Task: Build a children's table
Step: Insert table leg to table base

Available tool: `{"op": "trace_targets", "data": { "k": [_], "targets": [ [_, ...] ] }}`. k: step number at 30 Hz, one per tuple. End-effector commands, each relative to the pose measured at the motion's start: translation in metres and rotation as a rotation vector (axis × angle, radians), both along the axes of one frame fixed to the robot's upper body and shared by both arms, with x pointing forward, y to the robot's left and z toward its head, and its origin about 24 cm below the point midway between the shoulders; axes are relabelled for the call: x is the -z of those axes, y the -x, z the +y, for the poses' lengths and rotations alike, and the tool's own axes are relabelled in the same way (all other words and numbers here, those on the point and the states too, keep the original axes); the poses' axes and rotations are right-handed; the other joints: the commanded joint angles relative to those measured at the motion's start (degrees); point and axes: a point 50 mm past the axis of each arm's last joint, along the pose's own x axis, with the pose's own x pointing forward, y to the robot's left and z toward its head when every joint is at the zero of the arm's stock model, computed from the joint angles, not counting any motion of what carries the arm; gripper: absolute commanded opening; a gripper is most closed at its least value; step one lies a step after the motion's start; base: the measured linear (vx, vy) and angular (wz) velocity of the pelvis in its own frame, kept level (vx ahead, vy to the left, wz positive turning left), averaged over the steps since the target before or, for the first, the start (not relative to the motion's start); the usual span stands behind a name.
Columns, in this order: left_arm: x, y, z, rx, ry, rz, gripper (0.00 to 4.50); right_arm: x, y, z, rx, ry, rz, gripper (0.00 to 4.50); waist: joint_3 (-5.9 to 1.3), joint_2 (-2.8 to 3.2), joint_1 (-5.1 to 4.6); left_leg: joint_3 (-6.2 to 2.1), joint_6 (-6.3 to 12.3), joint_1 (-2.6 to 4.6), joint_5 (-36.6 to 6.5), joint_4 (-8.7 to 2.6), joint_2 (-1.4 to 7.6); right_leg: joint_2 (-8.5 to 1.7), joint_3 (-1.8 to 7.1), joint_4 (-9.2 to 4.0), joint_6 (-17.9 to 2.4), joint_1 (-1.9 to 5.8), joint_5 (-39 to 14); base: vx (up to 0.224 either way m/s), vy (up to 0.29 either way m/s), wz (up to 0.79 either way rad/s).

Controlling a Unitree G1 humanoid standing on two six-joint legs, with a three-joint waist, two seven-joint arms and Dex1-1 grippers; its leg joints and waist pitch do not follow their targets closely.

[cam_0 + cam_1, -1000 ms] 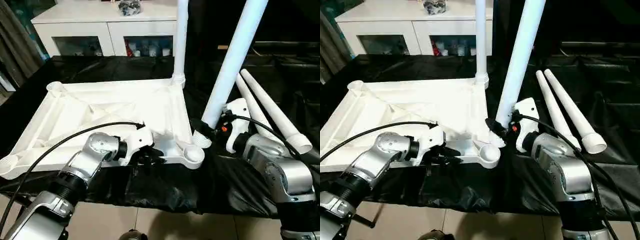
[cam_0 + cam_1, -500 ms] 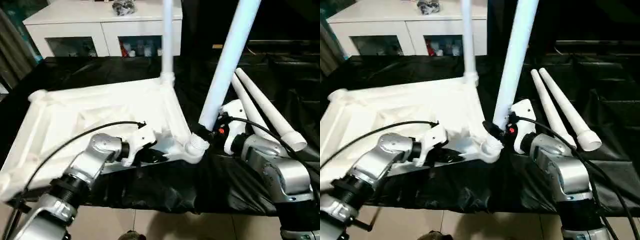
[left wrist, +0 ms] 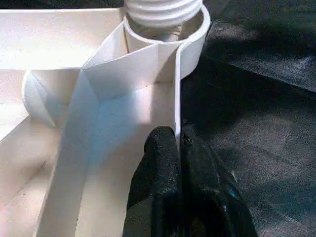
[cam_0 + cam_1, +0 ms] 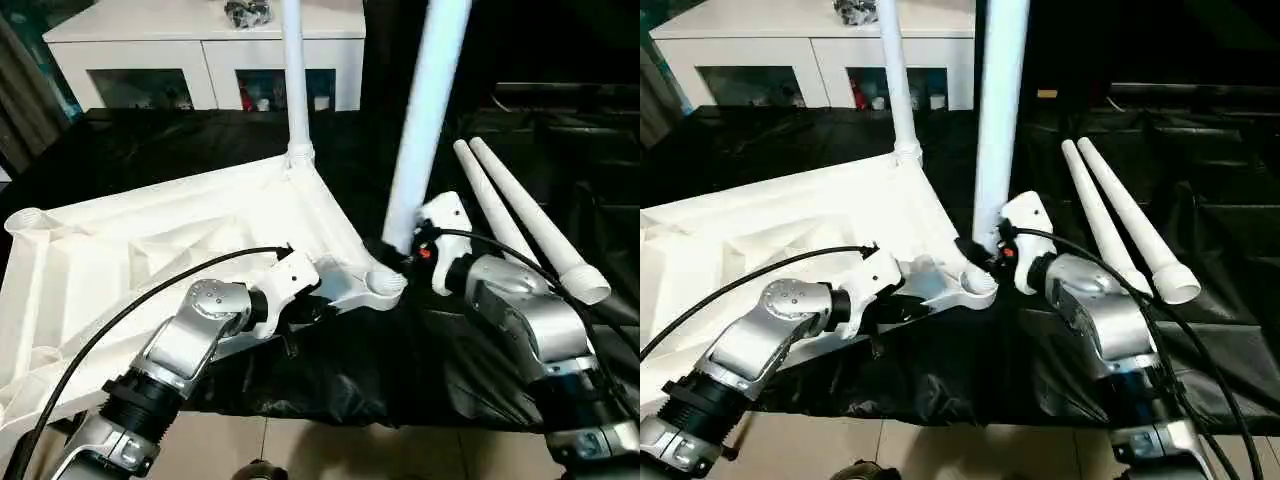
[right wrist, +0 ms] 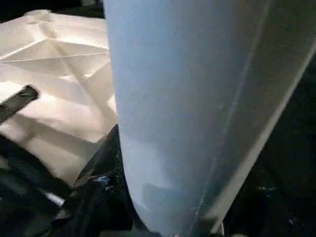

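The children's table top (image 4: 150, 250) lies upside down on the black cloth, its ribbed underside facing up. One white leg (image 4: 293, 80) stands upright in the far corner. My left gripper (image 3: 177, 136) is shut on the thin rim wall, close to the near right corner socket (image 4: 385, 285). My right gripper (image 4: 395, 250) is shut on a second leg (image 4: 425, 110), held upright. That leg's threaded end (image 3: 163, 12) sits in the socket. Two loose legs (image 4: 520, 215) lie side by side on the cloth to the right.
A white glass-doored cabinet (image 4: 200, 60) stands behind the work surface. The black cloth (image 4: 330, 370) hangs over the front edge, with pale floor tiles (image 4: 330, 450) below. My left arm's black cable (image 4: 130, 310) arches over the table top.
The table top has swung to the left about its near right corner. My left gripper has closed on the rim. The held leg's threaded end has moved from beside the socket into it.
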Motion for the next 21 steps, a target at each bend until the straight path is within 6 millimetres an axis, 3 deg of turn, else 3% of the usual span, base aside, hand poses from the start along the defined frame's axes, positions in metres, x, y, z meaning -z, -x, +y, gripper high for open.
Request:
{"op": "trace_targets", "data": {
  "k": [1, 2, 3, 4, 6, 10, 13, 21],
  "targets": [
    [-0.003, -0.001, 0.007, -0.025, 0.032, -0.014, 0.0, -0.001, 0.001, 0.004, -0.046, -0.013, 0.017, 1.89, -3.91, -1.54, 0.28, -1.78, 1.74, 1.4, -11.4, -4.01, 3.07, -3.6, 2.58, -4.11, -10.8, 2.39, -13.0, 0.0, 0.0, 0.0],
    [-0.003, -0.001, 0.008, -0.023, 0.038, -0.014, 0.0, -0.001, 0.001, 0.006, -0.054, -0.017, 0.021, 1.89, -3.86, -1.46, 0.27, -1.77, 1.76, 1.33, -11.3, -4.04, 3.09, -3.64, 2.59, -4.19, -10.7, 2.38, -13.4, 0.0, 0.0, 0.0],
    [-0.003, -0.001, 0.008, -0.024, 0.036, -0.009, 0.0, 0.0, 0.001, 0.007, -0.062, -0.019, 0.028, 1.89, -3.87, -1.9, 0.21, -1.68, 1.83, 1.4, -11.4, -4.01, 3.09, -3.62, 2.59, -4.26, -10.7, 2.37, -13.7, 0.0, 0.0, 0.0],
    [-0.003, -0.001, 0.009, -0.019, 0.031, -0.011, 0.0, 0.0, 0.001, 0.007, -0.068, -0.018, 0.031, 1.89, -3.78, -1.62, 0.25, -1.77, 1.69, 1.4, -11.7, -4.09, 3.11, -3.68, 2.58, -4.29, -10.5, 2.32, -14.8, 0.0, 0.0, 0.0],
    [-0.003, -0.001, 0.01, -0.012, 0.023, -0.016, 0.0, 0.003, -0.001, 0.009, -0.078, -0.009, 0.033, 1.89, -3.75, -2.09, 0.15, -1.79, 1.51, 1.36, -11.8, -4.14, 3.12, -3.68, 2.58, -4.31, -10.3, 2.33, -15.5, 0.0, 0.0, 0.0],
    [-0.005, 0.0, 0.01, 0.011, 0.031, -0.026, 0.0, 0.007, -0.004, 0.009, -0.08, 0.01, 0.034, 1.89, -3.62, -2.14, 0.1, -1.75, 0.65, 1.72, -13.3, -4.23, 3.19, -3.69, 2.64, -4.57, -10.1, 1.97, -17.5, 0.0, 0.0, 0.0],
    [-0.007, 0.002, 0.011, 0.046, 0.034, -0.023, 0.0, 0.011, -0.008, 0.01, -0.072, 0.005, 0.047, 1.89, -3.6, -2.08, -0.04, -1.86, 0.3, 1.52, -13.6, -4.39, 3.19, -3.68, 2.63, -4.43, -10.1, 2.15, -16.7, 0.0, 0.0, 0.0],
    [-0.008, -0.002, 0.015, 0.061, 0.012, -0.036, 0.0, 0.024, -0.005, 0.007, -0.089, -0.097, 0.147, 1.89, -3.77, -1.97, -0.04, -1.81, 0.08, 1.81, -14.3, -4.41, 3.26, -3.62, 2.68, -4.21, -11.3, 2.18, -13.8, 0.0, 0.0, 0.0]
  ]
}}
